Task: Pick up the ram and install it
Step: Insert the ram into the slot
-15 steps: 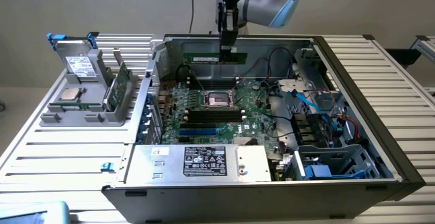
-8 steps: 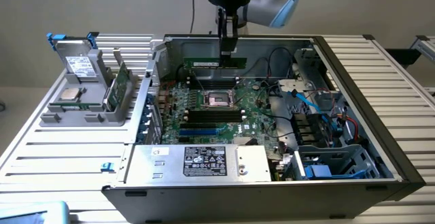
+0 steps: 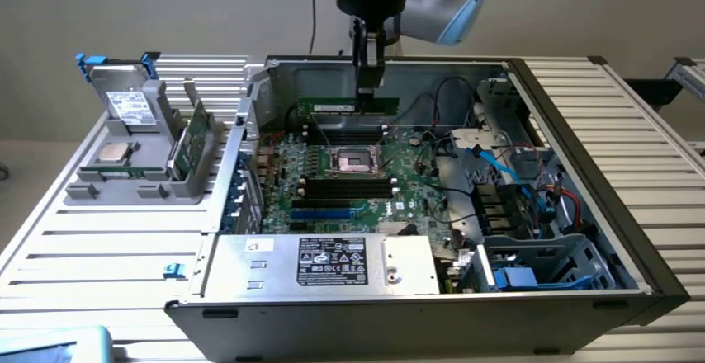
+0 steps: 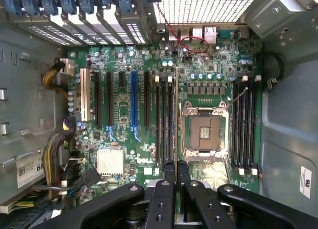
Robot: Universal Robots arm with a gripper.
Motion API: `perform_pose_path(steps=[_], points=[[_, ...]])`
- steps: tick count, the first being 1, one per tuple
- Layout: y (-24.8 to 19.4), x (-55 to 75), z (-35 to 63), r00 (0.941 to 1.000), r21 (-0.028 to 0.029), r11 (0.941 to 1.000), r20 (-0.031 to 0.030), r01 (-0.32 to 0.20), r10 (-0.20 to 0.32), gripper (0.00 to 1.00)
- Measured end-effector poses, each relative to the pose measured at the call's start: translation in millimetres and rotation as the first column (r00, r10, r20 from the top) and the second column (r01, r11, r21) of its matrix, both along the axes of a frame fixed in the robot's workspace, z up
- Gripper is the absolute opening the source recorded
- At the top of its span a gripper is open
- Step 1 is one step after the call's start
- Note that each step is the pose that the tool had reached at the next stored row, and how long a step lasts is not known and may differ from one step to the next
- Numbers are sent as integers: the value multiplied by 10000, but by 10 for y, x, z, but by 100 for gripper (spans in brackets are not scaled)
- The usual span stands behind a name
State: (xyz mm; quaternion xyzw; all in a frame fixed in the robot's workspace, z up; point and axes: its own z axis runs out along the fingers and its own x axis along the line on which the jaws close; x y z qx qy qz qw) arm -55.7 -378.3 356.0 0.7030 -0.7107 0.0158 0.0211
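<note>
Over the motherboard [image 3: 410, 172], the ram [image 3: 343, 106] hangs pinched between the jaws.

Exterior oblique, wrist overhead; both on motherboard [image 3: 418, 173]

The ram [image 3: 336, 106] hangs over the motherboard [image 3: 414, 161] inside the case [image 3: 385, 326], a parts rack [image 3: 132, 183] at the exterior view's left.

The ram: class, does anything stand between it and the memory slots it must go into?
Nothing visible does. The ram, held in the gripper, hangs over the motherboard; the black memory slots below it look empty and uncovered.
</note>
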Motion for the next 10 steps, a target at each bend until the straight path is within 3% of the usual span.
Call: perform_pose_path(steps=[10], points=[[-90,6,-182,10000,-2,10000,0,0,0,13]])
